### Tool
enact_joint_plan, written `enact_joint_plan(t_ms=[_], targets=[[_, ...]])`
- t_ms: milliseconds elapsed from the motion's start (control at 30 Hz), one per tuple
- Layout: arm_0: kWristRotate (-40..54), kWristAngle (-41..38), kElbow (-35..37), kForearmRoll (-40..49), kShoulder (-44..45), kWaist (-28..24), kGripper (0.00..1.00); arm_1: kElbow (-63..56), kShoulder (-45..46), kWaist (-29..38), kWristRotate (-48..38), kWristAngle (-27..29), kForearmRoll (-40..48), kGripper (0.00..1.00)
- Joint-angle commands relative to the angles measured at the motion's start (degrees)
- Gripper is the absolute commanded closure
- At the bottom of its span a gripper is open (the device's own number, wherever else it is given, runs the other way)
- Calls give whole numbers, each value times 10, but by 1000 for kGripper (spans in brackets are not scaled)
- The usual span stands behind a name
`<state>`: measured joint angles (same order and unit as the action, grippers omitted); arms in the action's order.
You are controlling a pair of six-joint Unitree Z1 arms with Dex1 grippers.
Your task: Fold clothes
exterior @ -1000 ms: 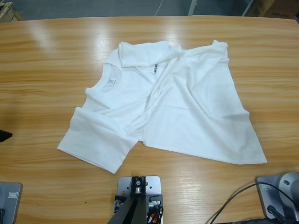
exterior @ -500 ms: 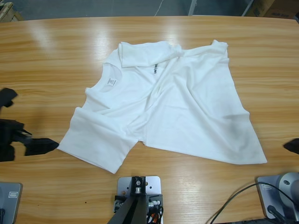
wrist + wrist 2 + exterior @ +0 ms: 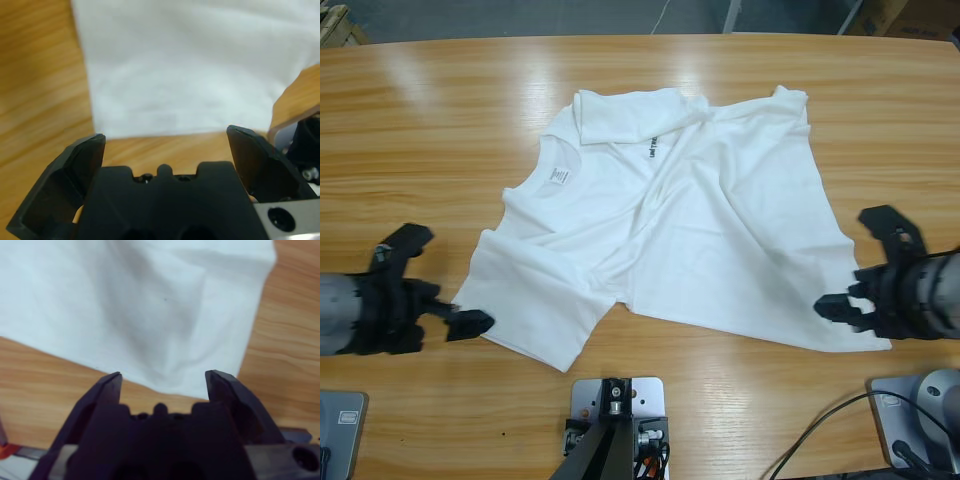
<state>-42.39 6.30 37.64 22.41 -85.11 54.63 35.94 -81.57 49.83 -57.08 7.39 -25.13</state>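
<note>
While the T-shirt point(image 3: 670, 220) lies rumpled mid-table, your left gripper point(image 3: 432, 277) and right gripper point(image 3: 865, 262) flank it, jaws wide, holding nothing; pinch probably one layer at each edge.

Support surface: 1 long wooden table point(image 3: 440, 130), light brown with lengthwise grain and a glossy finish showing pale reflections toward the far left. Its far edge curves gently, with grey floor visible beyond it.

Item lying directly on the table: 1 white T-shirt point(image 3: 720, 230), spread out but crumpled, roughly at the centre. The round neck with a small label point(image 3: 559, 176) faces left. 1 sleeve is folded over at the far side, beside a short line of dark print point(image 3: 650, 149). The other sleeve lies flat at the near left. The hem corner reaches toward the near right. Diagonal wrinkles cross the body.
</note>
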Motion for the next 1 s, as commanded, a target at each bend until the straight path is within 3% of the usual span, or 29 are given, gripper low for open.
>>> enact_joint_plan(t_ms=[33,300,500,633,767,867,1000], targets=[[-12,0,-7,-61,-97,8,41,-57,-90,8,-11,-24,99,331],[-28,1,-17,-61,-117,15,41,-75,-139,8,-32,-22,131,326],[-63,-2,-17,-49,-163,62,46,-75,-162,8,-38,-36,133,323],[-81,-2,-17,-21,-157,77,46,-73,-169,8,-41,-53,122,256],[-101,-2,-19,64,-100,94,46,-64,-169,7,-42,-80,63,185],[-121,-3,-14,121,-34,116,46,-41,-166,8,-41,-101,3,20],[-145,-13,-8,168,5,123,46,-35,-165,7,-31,-117,-15,0]])
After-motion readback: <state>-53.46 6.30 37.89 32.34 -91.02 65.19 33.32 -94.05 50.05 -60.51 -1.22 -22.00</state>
